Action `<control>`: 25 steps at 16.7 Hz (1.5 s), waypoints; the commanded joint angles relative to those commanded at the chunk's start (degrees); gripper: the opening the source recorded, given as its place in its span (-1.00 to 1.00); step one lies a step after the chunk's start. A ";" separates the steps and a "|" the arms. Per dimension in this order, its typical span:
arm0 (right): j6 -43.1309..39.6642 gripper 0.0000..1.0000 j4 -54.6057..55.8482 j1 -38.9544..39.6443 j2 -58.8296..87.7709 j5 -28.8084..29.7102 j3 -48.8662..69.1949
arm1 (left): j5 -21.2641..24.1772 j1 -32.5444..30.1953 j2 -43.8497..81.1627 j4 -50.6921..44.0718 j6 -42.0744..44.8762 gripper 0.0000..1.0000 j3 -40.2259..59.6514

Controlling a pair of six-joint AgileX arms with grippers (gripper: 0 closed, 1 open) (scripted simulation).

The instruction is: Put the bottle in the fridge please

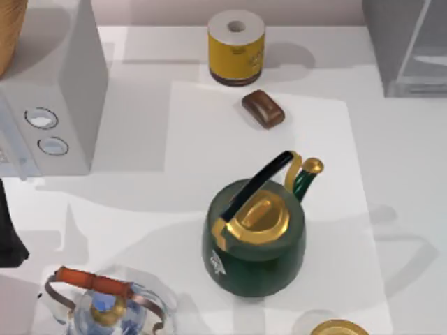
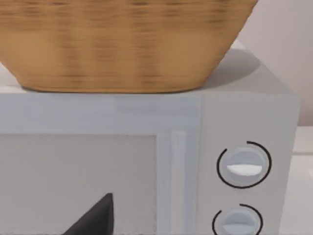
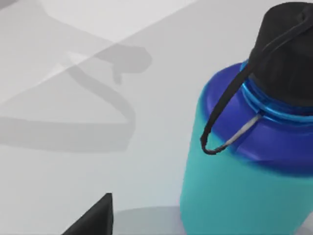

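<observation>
From above, a green kettle (image 1: 255,241) with gold lid stands mid-table on a white mat (image 1: 328,139). Behind it lie a brown block (image 1: 263,109) and a yellow roll (image 1: 236,47). The fridge (image 1: 408,49) sits at the far right corner, a light-grey box with two dials (image 1: 52,91) at the left, a glass teapot (image 1: 105,303) at the near edge.

The left wrist view faces that dialled box, with a wicker basket (image 2: 122,44) on top.

The right wrist view has the teal and blue bottle (image 3: 244,166), black-capped, upright on the table (image 3: 73,147).

Neither gripper's finger state can be told.
</observation>
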 joint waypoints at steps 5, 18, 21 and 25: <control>-3.94 1.00 -3.18 -1.82 3.92 -2.61 1.33 | 0.00 0.00 0.00 0.00 0.00 1.00 0.00; 14.66 1.00 15.11 5.24 2.13 -2.78 -1.57 | 0.00 0.00 0.00 0.00 0.00 1.00 0.00; 22.35 1.00 24.82 8.23 2.57 -2.23 -3.81 | 0.00 0.00 0.00 0.00 0.00 1.00 0.00; 29.85 1.00 35.87 11.31 3.39 -1.31 -7.18 | 0.00 0.00 0.00 0.00 0.00 1.00 0.00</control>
